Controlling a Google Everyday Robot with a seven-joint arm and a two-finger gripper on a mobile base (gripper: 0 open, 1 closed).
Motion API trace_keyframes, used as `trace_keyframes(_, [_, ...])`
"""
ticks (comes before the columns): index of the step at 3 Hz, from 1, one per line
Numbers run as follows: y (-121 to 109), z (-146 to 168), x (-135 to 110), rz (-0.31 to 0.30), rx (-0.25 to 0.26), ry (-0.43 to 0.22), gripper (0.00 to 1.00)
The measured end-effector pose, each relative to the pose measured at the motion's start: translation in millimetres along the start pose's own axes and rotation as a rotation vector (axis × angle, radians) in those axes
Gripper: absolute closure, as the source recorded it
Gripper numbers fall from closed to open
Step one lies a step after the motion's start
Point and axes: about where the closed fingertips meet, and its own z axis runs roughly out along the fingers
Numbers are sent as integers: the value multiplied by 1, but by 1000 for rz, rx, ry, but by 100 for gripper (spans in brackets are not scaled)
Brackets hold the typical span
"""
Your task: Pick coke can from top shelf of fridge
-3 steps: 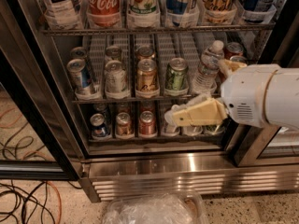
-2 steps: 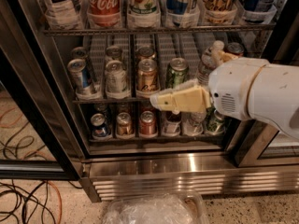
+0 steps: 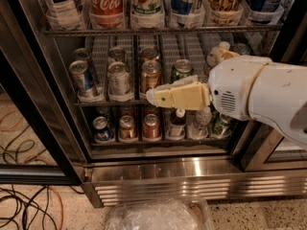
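Observation:
The coke can (image 3: 106,4) is red with white script and stands on the top shelf (image 3: 158,31), second from the left, with its top cut off by the frame. The fridge (image 3: 168,174) stands open in front of me, with a steel base and vent grille. My gripper (image 3: 154,97), cream-coloured on a white arm, points left in front of the middle rack. It is well below the coke can and a little to its right. It holds nothing that I can see.
The middle rack holds a blue can (image 3: 82,78), a silver can (image 3: 119,80), a gold-orange can (image 3: 150,75) and a green can (image 3: 182,70). Small cans and bottles fill the lower rack (image 3: 151,127). Cables (image 3: 24,210) lie on the floor at left. A clear plastic bag (image 3: 158,215) sits below.
My gripper and arm have moved left and slightly up, from the lower rack's right side to the front of the middle rack. The cans have not moved.

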Motion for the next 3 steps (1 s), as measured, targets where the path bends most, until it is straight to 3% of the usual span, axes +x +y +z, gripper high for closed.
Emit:
trace_keyframes(1, [-9, 12, 7, 37, 45, -51, 0])
trace_keyframes(2, [-38, 12, -14, 87, 152, -168, 0])
trace_keyframes(3, [-26, 15, -21, 59, 157, -188, 0])
